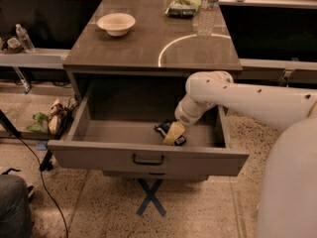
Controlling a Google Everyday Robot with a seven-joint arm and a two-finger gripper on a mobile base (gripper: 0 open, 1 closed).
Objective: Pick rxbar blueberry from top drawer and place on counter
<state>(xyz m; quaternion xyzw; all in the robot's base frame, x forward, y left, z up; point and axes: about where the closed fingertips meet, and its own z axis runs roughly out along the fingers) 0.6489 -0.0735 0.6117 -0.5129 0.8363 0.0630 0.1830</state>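
The top drawer [148, 157] is pulled wide open below the counter [148, 46]. The rxbar blueberry [163, 129], a dark flat bar with pale markings, lies on the drawer floor near the front, right of the middle. My gripper [173, 134] reaches down into the drawer from the right, its pale fingers right on top of the bar and covering its middle. The white arm [237, 95] comes in over the drawer's right side.
On the counter stand a white bowl [116, 23], a clear water bottle [208, 9] and a green snack bag [183, 5]. A white curved line [168, 48] marks the counter top. Clutter [52, 120] lies on the floor at left, a blue X [150, 197] in front.
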